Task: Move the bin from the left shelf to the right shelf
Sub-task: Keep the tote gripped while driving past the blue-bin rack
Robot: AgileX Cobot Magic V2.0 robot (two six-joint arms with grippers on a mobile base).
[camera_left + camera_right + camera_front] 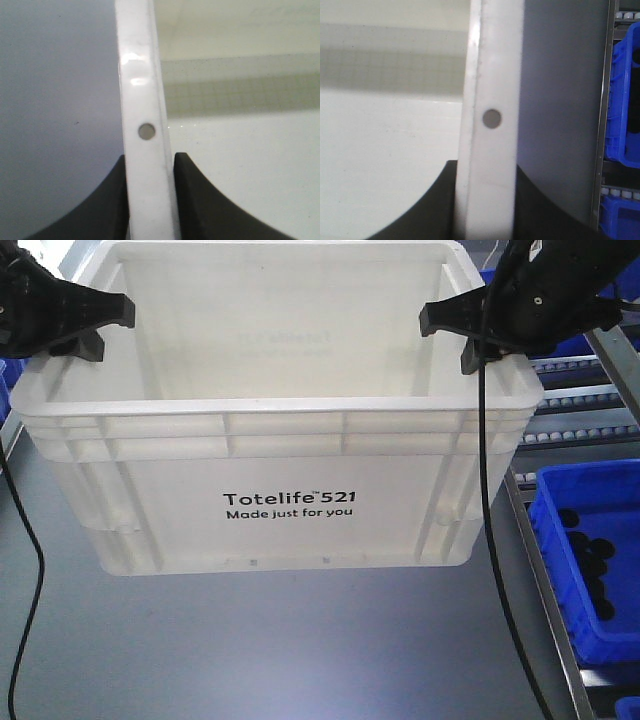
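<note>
The white bin [280, 470], printed "Totelife 521 Made just for you", fills the front view over a grey surface [250, 650]. My left gripper [98, 330] is shut on the bin's left rim, one black finger inside the wall and one outside. In the left wrist view that rim [145, 100] runs upright between the two fingers of the left gripper [149, 167], which press on both sides. My right gripper [452, 338] is shut on the right rim in the same way. The right wrist view shows that rim [492, 75] pinched in the right gripper [485, 175]. The bin looks empty inside.
To the right stands a roller-rail shelf [580, 400] with a metal frame. A blue bin [585, 560] holding several black parts sits on it, and blue bins [622, 100] also show in the right wrist view. Black cables [495, 540] hang from both arms.
</note>
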